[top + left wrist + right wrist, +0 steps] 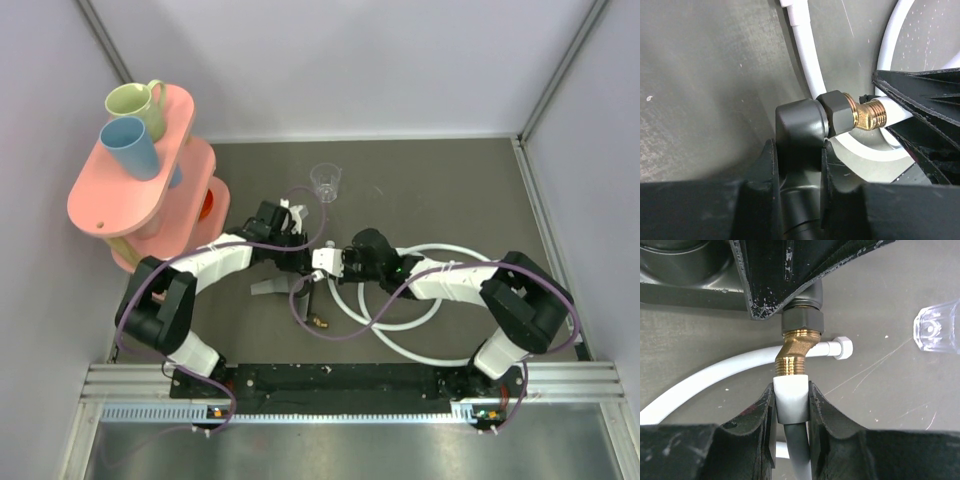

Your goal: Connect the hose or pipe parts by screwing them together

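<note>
In the left wrist view my left gripper [797,147] is shut on the dark body of the black fitting [801,120]. Its brass elbow [867,112] points right, into the white end connector [896,113] of the hose. My right gripper [790,392] is shut on that white connector [790,399], which sits against the brass thread [792,362]. From above, the two grippers [298,262] [335,265] meet at the table's middle, and the white hose [420,318] loops to the right. The hose's other end connector [842,347] lies free behind the elbow.
A clear plastic cup [326,182] stands just beyond the grippers. A pink tiered stand [105,200] with a green mug [137,103] and a blue mug [130,145] fills the far left. A black stem with a brass tip [319,322] is part of the fitting in my left gripper.
</note>
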{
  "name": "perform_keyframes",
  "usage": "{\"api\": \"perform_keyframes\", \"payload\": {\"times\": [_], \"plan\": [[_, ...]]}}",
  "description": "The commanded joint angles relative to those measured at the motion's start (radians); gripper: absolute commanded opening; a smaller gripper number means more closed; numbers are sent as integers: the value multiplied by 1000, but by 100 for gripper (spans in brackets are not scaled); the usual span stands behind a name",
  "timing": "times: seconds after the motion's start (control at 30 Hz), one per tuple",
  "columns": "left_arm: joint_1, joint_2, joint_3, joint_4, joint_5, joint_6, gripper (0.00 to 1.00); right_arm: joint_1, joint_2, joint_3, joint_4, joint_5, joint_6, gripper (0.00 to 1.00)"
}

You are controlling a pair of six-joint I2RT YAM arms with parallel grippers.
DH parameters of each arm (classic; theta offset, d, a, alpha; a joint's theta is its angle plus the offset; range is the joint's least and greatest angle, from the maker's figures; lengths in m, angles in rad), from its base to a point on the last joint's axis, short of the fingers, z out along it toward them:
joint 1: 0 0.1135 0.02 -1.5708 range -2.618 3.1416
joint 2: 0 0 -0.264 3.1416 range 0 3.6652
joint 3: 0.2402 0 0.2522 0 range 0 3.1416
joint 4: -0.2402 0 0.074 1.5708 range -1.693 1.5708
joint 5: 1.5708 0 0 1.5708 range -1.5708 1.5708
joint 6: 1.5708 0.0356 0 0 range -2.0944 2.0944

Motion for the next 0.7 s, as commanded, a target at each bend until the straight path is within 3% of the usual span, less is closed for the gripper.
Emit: {"api": "perform_keyframes", "payload": {"times": [0.0,0.2,0.47,0.67], "plan": [[-34,-5,-23,108,4,-48,0,10,-28,137,155,-41,183,0],[-71,-70,-105,218,-10,-135,0,4,32,209,71,-81,312,0],[-76,-145,-234,395,-16,-215,0,-65,53,223,100,-194,547,0],[-88,-212,-311,524,-13,-211,0,-114,99,215,137,-363,708,0]]}}
